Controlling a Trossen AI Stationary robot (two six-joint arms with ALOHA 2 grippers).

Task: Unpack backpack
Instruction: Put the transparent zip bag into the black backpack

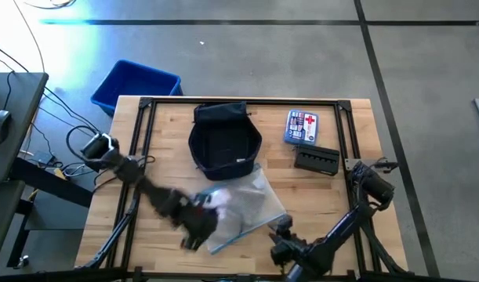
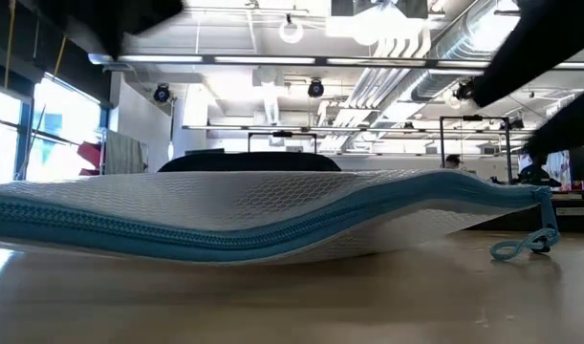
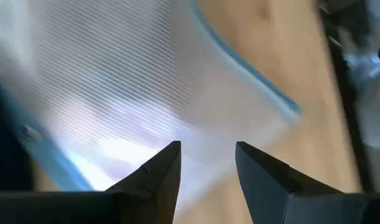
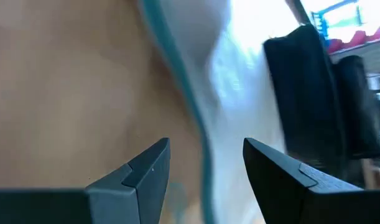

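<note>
The dark navy backpack (image 1: 223, 139) lies on the far middle of the table, its opening up. A flat clear zip pouch (image 1: 243, 207) with a light blue zipper edge lies flat on the table in front of it; it also spans the middle of the low view (image 2: 272, 215). My left gripper (image 1: 201, 223) is open above the pouch's left part (image 3: 177, 93). My right gripper (image 1: 282, 235) is open at the pouch's near right edge, its fingers on either side of the blue zipper edge (image 4: 190, 106). I cannot tell whether either gripper touches the pouch.
A small first-aid box (image 1: 302, 125) with a red cross and a black case (image 1: 316, 160) lie at the far right. A bright blue bin (image 1: 136, 84) stands on the floor beyond the table's far left corner. A black frame (image 1: 247, 102) borders the table.
</note>
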